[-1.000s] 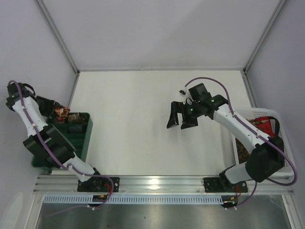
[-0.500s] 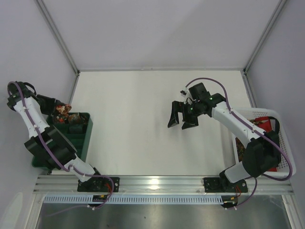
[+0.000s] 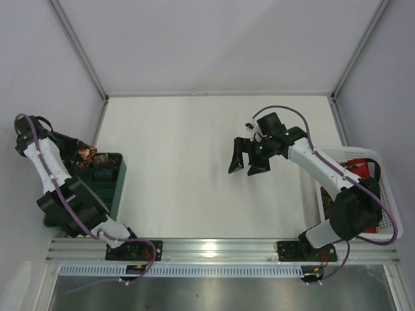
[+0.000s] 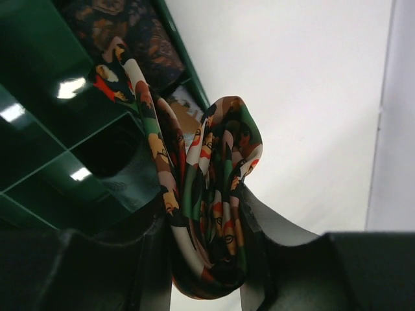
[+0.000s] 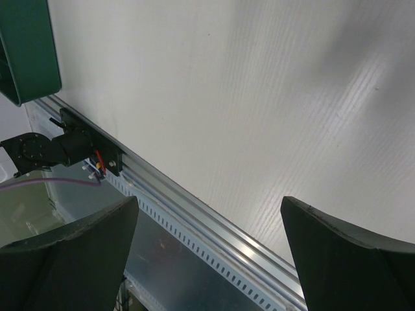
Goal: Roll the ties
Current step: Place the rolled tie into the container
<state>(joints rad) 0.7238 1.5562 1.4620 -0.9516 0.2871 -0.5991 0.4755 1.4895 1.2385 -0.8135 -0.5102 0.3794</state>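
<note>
left jaws clamped on a bunched tie (image 4: 211, 214), red, green and cream folds squeezed between them, a strip of it trailing up across the dividers of the green crate (image 4: 45, 175). from above, that grip sits at the crate's far left corner, off the bench (image 3: 175, 168) edge. another tie (image 4: 126, 32), darker, lies in a crate cell beyond. right jaws spread wide, gripping nothing, hanging over the bench right of centre. white basket (image 3: 353, 151) beside the right arm (image 3: 318, 167) has more patterned cloth (image 3: 355, 167) in it.
</note>
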